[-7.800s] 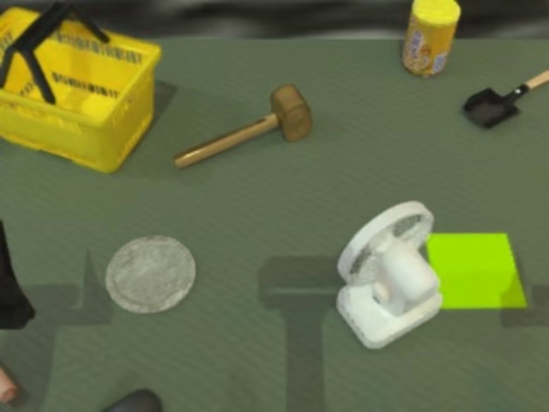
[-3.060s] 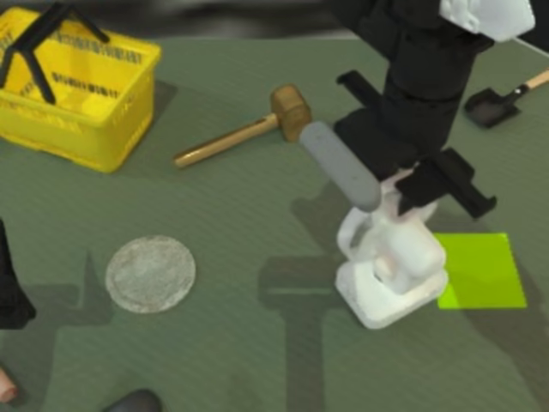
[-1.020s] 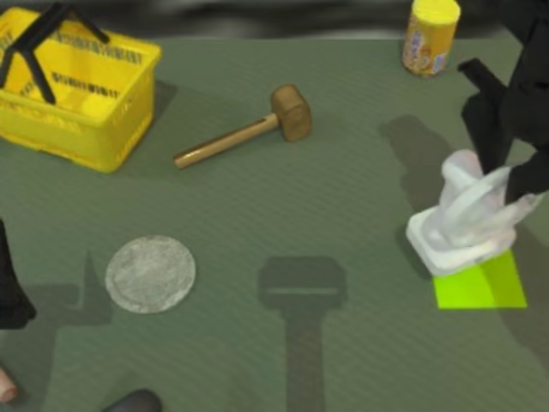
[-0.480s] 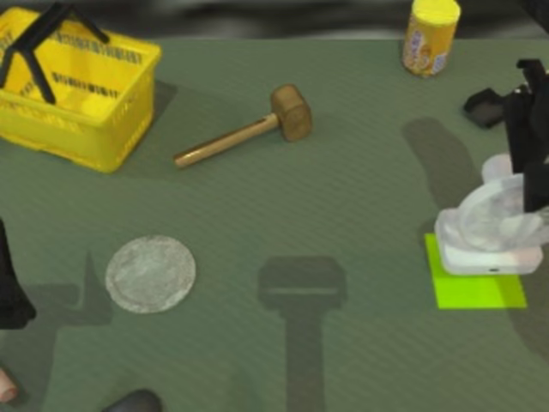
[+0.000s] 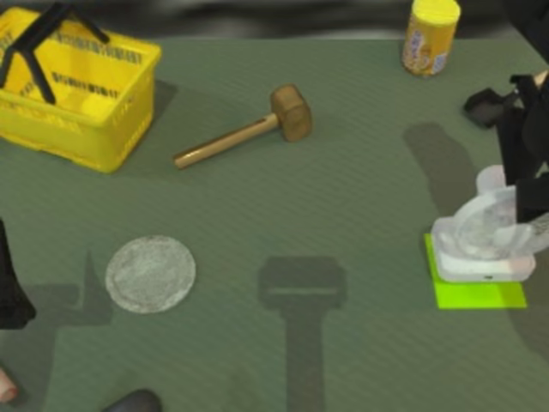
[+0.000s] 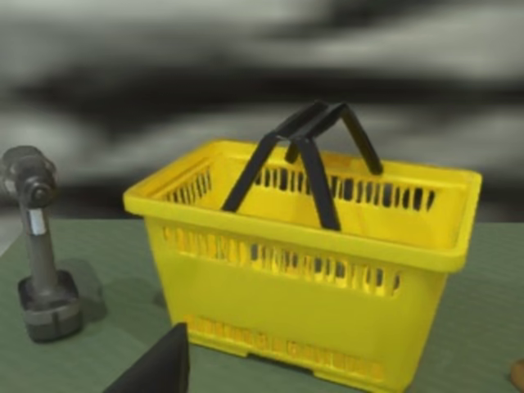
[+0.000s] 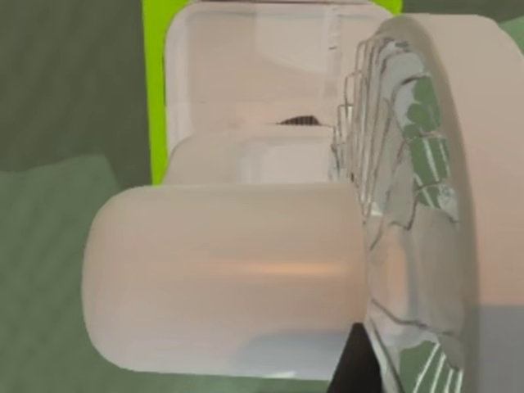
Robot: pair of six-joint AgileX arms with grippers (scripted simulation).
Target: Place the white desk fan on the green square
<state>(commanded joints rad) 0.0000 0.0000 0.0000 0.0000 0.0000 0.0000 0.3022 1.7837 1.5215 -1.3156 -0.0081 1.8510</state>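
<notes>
The white desk fan [image 5: 480,249] stands upright at the table's right side, its base over the far part of the green square [image 5: 476,294]. A green strip shows along the near and left edges. My right gripper [image 5: 516,199] comes down from above and is shut on the white desk fan, between motor housing and grille. In the right wrist view the fan [image 7: 229,270] fills the picture, with the green square [image 7: 154,82] showing beside its base. Whether the base rests on the square or hovers just above it is unclear. My left arm [image 5: 10,292] is parked at the left edge, its gripper open.
A yellow basket [image 5: 77,86] stands at the back left, a wooden mallet [image 5: 249,129] in the back middle, a yellow can [image 5: 431,34] and a black shovel [image 5: 487,105] at the back right. A round grey disc [image 5: 150,273] lies front left.
My right arm came in, closed on the fan and carried it right from beside the square. In the last half second the fan shifted slightly towards the near side over the square.
</notes>
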